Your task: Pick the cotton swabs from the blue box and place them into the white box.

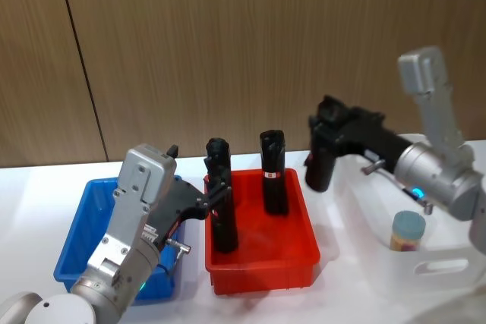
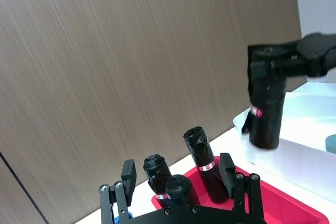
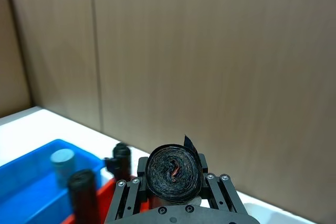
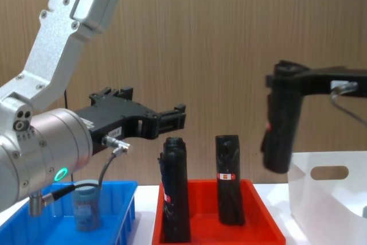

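Observation:
One cotton swab jar (image 4: 86,206) with a grey-blue lid stands in the blue box (image 1: 80,252) and also appears in the right wrist view (image 3: 62,161). Another cotton swab jar (image 1: 408,231) stands inside the white box (image 1: 448,267). My left gripper (image 4: 179,116) hangs open and holds nothing, just above the left black roll (image 4: 175,193) in the red tray, between the blue box and the tray. My right gripper (image 1: 325,136) is shut on a black wrapped roll (image 1: 319,165), held upright in the air over the white box's left edge (image 4: 304,179).
A red tray (image 1: 262,267) sits between the two boxes with tall black rolls standing in it (image 1: 274,172). A wooden wall panel closes off the back. The white tabletop shows in front of the tray.

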Robot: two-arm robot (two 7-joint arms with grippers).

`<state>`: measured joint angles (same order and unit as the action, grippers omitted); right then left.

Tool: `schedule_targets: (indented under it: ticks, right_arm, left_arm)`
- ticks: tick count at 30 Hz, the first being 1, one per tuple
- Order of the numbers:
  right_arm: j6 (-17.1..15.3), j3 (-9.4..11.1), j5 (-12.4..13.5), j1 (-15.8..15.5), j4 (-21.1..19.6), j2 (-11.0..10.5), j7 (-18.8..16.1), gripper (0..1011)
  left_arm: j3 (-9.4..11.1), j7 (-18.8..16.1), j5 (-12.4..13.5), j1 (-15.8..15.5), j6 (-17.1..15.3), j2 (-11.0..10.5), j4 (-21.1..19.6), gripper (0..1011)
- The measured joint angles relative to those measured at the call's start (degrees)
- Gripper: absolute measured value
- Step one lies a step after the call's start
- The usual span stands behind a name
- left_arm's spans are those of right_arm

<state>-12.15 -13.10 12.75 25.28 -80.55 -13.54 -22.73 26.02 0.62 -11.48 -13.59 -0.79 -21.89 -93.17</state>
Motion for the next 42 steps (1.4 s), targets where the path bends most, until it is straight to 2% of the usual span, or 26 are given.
schedule_targets:
  ticks: [6, 13, 26, 28, 31, 33, 35, 39, 42]
  right_arm:
    - [0.6, 1.8, 0.0, 0.5, 0.0, -1.4, 1.8, 512]
    - [1.3, 3.5, -0.7, 1.4, 2.1, -2.8, 3.4, 512]
    - [2.6, 4.2, -2.7, 3.3, 8.3, -3.4, 4.5, 512]
    - [2.8, 4.2, -3.0, 3.7, 9.6, -3.4, 4.6, 538]
    - [3.2, 4.1, -3.5, 4.3, 11.5, -3.2, 4.7, 629]
    - [3.4, 4.0, -3.6, 4.5, 12.1, -3.2, 4.7, 703]
    - [3.5, 3.9, -3.7, 4.7, 12.7, -3.1, 4.7, 733]
    - [3.8, 3.7, -4.0, 5.0, 13.9, -2.9, 4.7, 883]
    - [4.0, 3.6, -4.1, 5.2, 14.5, -2.8, 4.7, 949]
  left_arm:
    - [0.0, 0.0, 0.0, 0.0, 0.0, 0.0, 0.0, 1004]
    - [0.0, 0.0, 0.0, 0.0, 0.0, 0.0, 0.0, 1004]
    - [0.0, 0.0, 0.0, 0.0, 0.0, 0.0, 0.0, 1004]
    - [0.0, 0.0, 0.0, 0.0, 0.0, 0.0, 0.0, 1004]
    - [0.0, 0.0, 0.0, 0.0, 0.0, 0.0, 0.0, 1004]
    - [0.0, 0.0, 0.0, 0.0, 0.0, 0.0, 0.0, 1004]
    - [0.0, 0.0, 0.0, 0.0, 0.0, 0.0, 0.0, 1004]
    - [0.0, 0.0, 0.0, 0.0, 0.0, 0.0, 0.0, 1004]
    - [0.0, 0.0, 0.0, 0.0, 0.0, 0.0, 0.0, 1004]
